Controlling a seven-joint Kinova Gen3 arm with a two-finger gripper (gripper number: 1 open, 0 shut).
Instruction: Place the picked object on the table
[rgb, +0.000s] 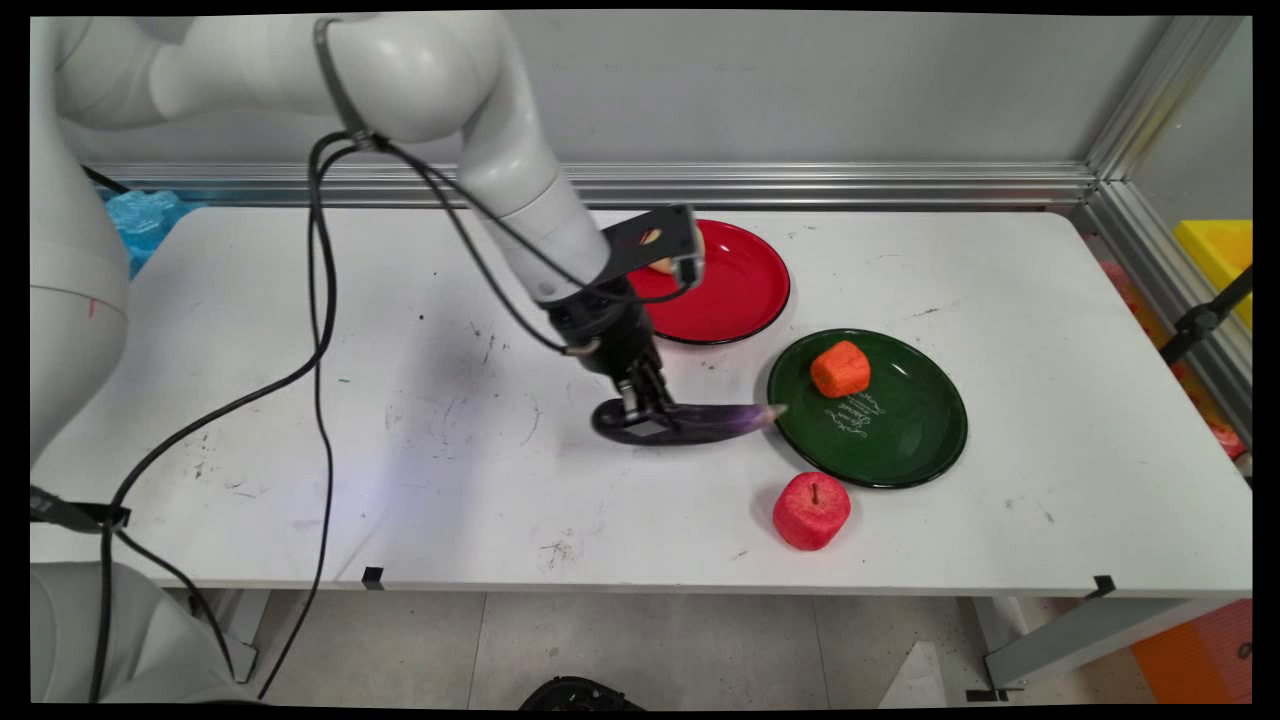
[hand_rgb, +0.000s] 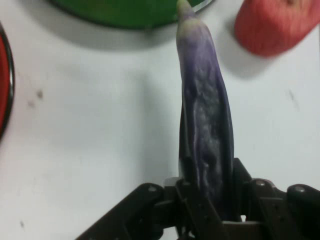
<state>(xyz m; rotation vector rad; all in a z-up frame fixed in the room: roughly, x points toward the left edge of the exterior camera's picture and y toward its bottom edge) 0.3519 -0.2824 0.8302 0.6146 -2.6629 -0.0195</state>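
Note:
A long purple eggplant (rgb: 710, 420) is held just above the white table, its pale tip over the rim of the green plate (rgb: 920, 450). My gripper (rgb: 645, 415) is at its thick left end, shut on the eggplant. In the hand view the eggplant (hand_rgb: 205, 115) runs up from between the fingers (hand_rgb: 190, 200) toward the green plate (hand_rgb: 125, 12). An orange block (rgb: 840, 368) sits on the green plate. A red apple (rgb: 811, 510) stands on the table just in front of that plate; the apple (hand_rgb: 275, 25) shows at the hand view's upper right.
A red plate (rgb: 740, 290) lies behind the gripper, with a small tan thing (rgb: 662, 262) on it, mostly hidden by the hand's black camera bracket. Black cables hang from the arm over the table's left half. A metal rail runs along the back wall.

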